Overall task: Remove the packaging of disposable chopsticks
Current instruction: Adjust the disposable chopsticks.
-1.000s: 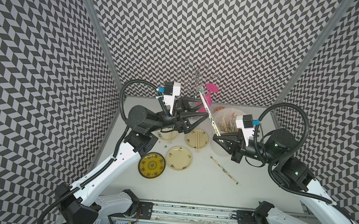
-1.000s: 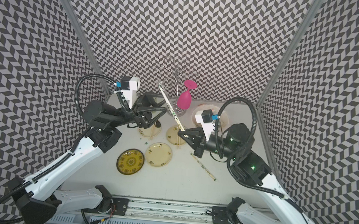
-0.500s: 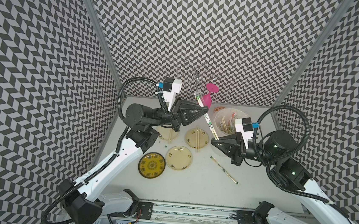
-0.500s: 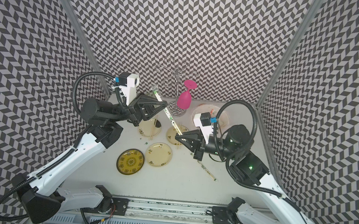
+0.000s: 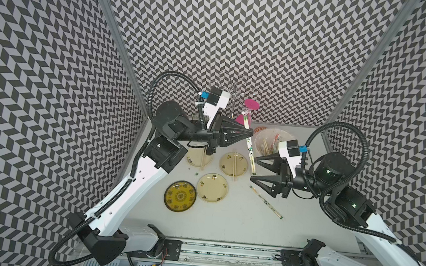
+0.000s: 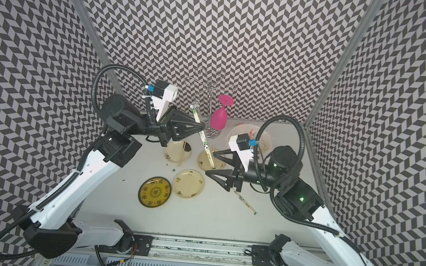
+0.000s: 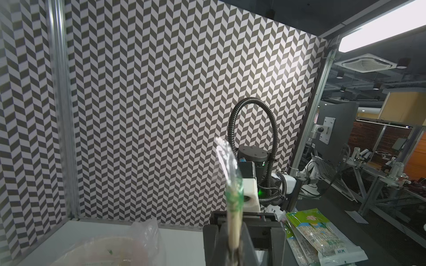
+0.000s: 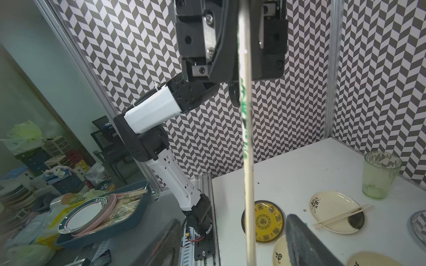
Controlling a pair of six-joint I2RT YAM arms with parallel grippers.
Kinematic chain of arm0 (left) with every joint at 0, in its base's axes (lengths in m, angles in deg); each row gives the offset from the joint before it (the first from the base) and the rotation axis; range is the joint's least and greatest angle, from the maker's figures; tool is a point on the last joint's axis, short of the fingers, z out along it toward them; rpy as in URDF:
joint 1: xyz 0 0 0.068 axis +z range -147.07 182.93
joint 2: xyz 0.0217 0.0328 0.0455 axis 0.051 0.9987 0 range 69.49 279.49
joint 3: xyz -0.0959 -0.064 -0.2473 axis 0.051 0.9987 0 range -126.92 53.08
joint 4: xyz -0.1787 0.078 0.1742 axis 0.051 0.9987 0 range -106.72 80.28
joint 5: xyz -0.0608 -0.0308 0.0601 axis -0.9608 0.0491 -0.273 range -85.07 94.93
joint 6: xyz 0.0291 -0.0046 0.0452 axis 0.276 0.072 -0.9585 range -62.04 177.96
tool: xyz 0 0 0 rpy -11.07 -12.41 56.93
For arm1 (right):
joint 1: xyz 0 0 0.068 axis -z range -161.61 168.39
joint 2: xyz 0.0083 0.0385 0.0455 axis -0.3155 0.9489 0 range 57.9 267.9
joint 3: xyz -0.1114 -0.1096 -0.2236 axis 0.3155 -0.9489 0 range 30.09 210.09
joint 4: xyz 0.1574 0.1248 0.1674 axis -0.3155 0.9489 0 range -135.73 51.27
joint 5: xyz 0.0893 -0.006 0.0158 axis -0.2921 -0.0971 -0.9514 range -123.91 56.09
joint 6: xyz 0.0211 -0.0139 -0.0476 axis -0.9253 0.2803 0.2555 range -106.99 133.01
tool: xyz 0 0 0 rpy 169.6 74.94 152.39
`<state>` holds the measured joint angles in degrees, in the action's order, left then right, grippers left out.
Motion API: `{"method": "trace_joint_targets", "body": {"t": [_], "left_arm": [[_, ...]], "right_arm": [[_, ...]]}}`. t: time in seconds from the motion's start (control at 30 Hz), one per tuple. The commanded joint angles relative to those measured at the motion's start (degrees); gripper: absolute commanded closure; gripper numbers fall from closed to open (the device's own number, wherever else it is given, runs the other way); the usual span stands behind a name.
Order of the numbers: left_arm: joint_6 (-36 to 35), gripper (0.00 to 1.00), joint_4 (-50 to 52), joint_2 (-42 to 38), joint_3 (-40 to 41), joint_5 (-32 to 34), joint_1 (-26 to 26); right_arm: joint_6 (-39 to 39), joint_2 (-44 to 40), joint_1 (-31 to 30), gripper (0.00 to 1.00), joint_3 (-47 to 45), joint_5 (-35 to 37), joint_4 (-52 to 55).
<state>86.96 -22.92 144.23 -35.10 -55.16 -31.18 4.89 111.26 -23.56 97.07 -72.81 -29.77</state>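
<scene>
My left gripper is shut on the upper part of a pair of disposable chopsticks still in its packaging, a clear sleeve with panda marks and a green end. The pair hangs steeply above the table. In the left wrist view the jaws pinch the pale sticks. My right gripper is open, and the pair's lower end passes between its fingers without touching them. A second wrapped pair lies on the table.
Bare chopsticks lie on two cream plates. An empty cream plate and a yellow plate sit nearer the front. A bag-lined bucket, a pink glass and a wire rack stand at the back.
My left gripper has shut on the wrapped pair's upper part. My right gripper has opened and let go of the lower end, and the pair now hangs from the left gripper.
</scene>
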Motion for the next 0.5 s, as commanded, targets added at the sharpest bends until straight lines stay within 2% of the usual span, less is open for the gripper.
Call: {"method": "trace_joint_targets", "body": {"t": [0.0, 0.27, 0.47], "left_arm": [[-2.54, 1.0, 5.53, 0.49, -1.55, -2.43, -0.17], [-1.75, 1.0, 4.17, 0.36, -1.89, -3.24, -0.17], [-1.57, 1.0, 3.66, 0.25, -2.08, -4.2, -0.17]], "right_arm": [[-0.34, 1.6, -1.02, 0.36, 0.96, -1.68, -2.53], [0.58, 3.68, -1.81, 0.52, 0.01, -0.99, -1.97], [0.13, 3.63, -1.84, 0.73, -0.54, -0.26, -2.54]]}}
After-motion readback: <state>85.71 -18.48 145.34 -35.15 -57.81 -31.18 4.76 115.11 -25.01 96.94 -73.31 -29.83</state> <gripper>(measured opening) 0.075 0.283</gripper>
